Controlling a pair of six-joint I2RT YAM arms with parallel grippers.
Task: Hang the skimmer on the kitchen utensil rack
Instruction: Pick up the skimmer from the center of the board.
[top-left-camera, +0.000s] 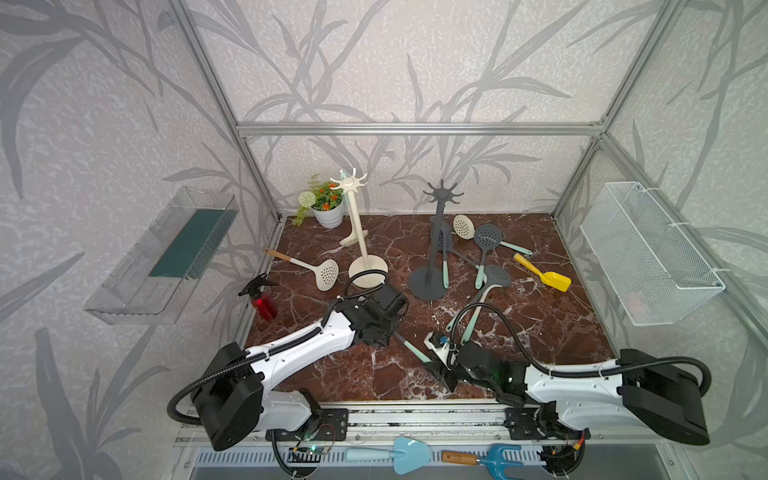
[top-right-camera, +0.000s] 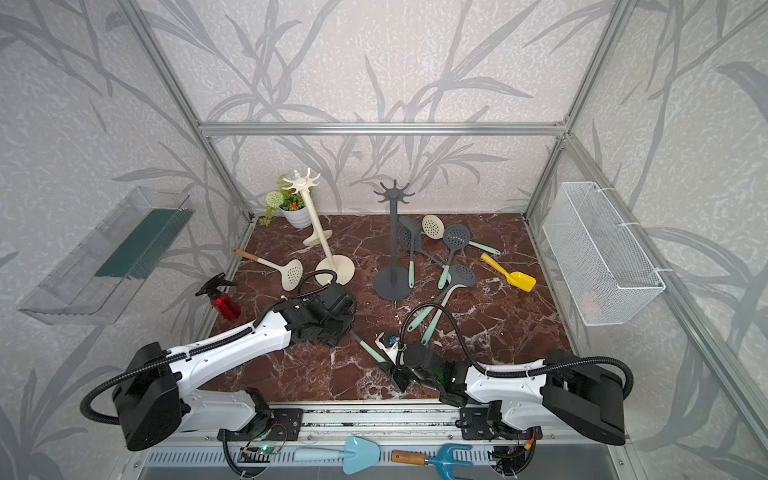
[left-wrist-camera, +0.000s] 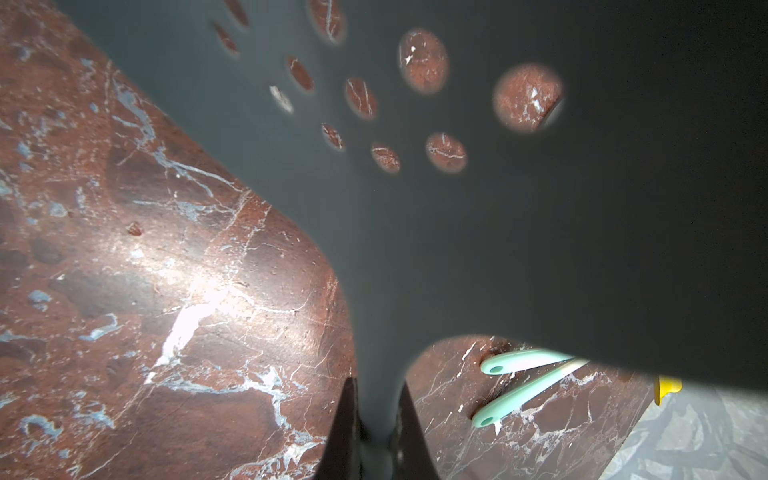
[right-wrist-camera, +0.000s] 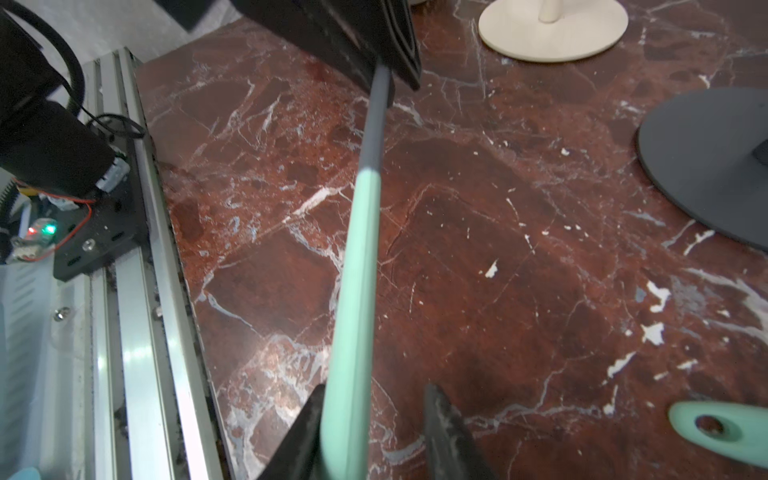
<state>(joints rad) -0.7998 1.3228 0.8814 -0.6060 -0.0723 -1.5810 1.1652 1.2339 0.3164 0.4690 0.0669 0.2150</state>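
With the skimmer (top-left-camera: 411, 348) held low over the table (top-left-camera: 540, 324) near 6 o'clock, left jaws pinching its neck and right jaws spread around the mint handle (touching one side only), a premature left release would drop it short of the grey rack (top-left-camera: 443, 193) toward 12 o'clock.

The skimmer (right-wrist-camera: 353, 270) has its mint handle between the right end effector's (right-wrist-camera: 375, 390) parted fingers, touching one finger (right-wrist-camera: 305, 428) only. Its grey shaft is pinched by the left end effector (right-wrist-camera: 384, 72). On the red marble worktop (right-wrist-camera: 498, 270) stand a cream rack base (right-wrist-camera: 552, 31) and a dark grey rack base (right-wrist-camera: 706, 166).
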